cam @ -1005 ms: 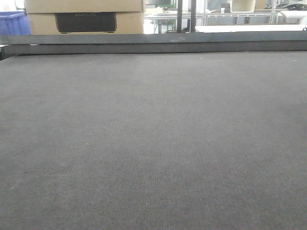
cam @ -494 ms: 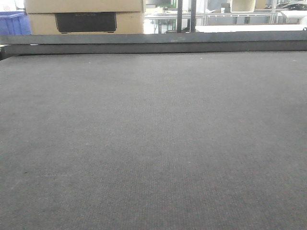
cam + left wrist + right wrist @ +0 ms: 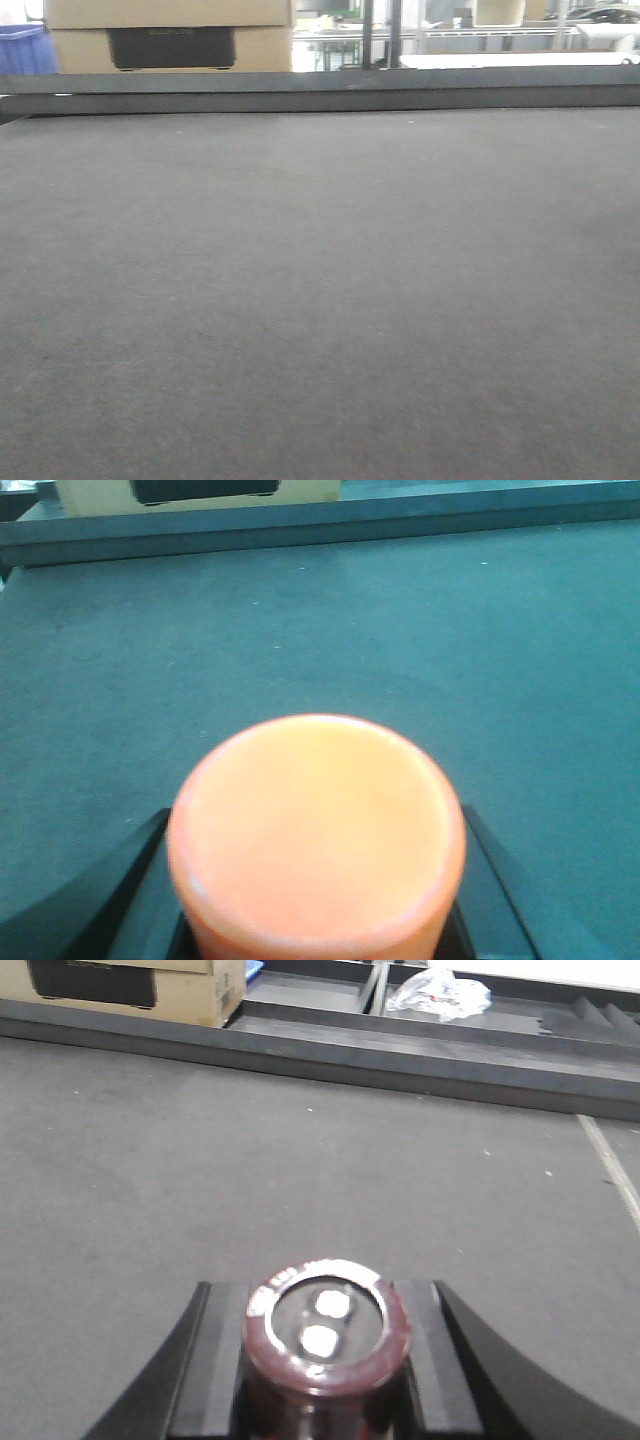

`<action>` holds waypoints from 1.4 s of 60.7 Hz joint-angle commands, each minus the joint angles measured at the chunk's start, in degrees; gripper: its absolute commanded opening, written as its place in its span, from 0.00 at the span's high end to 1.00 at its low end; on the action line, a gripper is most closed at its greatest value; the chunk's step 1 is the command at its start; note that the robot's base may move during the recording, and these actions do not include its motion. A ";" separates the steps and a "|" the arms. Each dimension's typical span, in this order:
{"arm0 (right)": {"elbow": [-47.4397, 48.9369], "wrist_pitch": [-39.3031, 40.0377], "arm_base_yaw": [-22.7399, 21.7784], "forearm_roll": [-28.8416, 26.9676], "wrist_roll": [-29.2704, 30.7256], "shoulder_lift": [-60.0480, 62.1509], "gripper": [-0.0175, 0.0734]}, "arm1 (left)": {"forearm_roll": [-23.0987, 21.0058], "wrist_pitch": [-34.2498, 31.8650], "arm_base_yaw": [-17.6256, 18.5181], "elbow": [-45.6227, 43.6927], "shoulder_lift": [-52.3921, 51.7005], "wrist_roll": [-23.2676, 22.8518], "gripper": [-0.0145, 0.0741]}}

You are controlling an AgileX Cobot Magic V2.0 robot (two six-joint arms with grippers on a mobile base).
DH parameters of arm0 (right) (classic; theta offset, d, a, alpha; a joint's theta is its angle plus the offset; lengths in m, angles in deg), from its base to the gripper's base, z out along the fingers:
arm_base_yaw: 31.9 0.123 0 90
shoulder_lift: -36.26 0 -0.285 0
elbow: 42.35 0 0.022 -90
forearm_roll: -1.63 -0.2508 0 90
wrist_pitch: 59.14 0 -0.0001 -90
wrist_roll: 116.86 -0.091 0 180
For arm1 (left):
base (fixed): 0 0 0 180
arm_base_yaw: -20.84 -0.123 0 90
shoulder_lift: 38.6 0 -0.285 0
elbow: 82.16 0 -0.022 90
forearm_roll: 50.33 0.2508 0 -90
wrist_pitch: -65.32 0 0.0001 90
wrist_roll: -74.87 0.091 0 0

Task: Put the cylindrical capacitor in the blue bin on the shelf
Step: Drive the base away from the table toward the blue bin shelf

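Note:
The cylindrical capacitor (image 3: 325, 1328), dark brown with a grey top and two shiny terminals, stands upright between the fingers of my right gripper (image 3: 322, 1290), which is shut on it above the grey mat. My left gripper (image 3: 315, 825) is shut on an orange cylinder (image 3: 315, 830) with a flat top, also above the mat. A blue bin (image 3: 25, 48) shows at the far left edge of the front view, behind the table. The steel shelf does not clearly show in any view. Neither gripper shows in the front view.
A dark grey mat (image 3: 320, 300) covers the table, with a raised dark rail (image 3: 320, 92) along its far edge. A cardboard box with a black panel (image 3: 170, 35) stands behind it. A crumpled clear bag (image 3: 440, 992) lies beyond the rail in the right wrist view.
The front view has shifted a little: the box and far background sit slightly further left, and the picture is blurrier. No gripper appears in it.

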State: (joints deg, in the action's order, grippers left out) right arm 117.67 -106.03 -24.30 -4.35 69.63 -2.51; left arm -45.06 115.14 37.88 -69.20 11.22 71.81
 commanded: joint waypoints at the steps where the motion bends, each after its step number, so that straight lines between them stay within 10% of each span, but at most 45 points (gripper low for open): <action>1: 0.39 1.20 0.11 0.22 0.49 0.32 0.98 | -0.02 -1.58 0.29 -0.50 -0.31 -0.10 0.96; 85: 0.39 1.20 0.11 0.22 0.49 0.32 0.98 | -0.01 -1.58 0.29 -0.50 -0.44 -0.10 0.96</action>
State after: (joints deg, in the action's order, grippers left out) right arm 117.67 -106.27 -24.27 -4.46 69.72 -2.51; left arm -45.02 114.94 37.88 -69.20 11.17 71.81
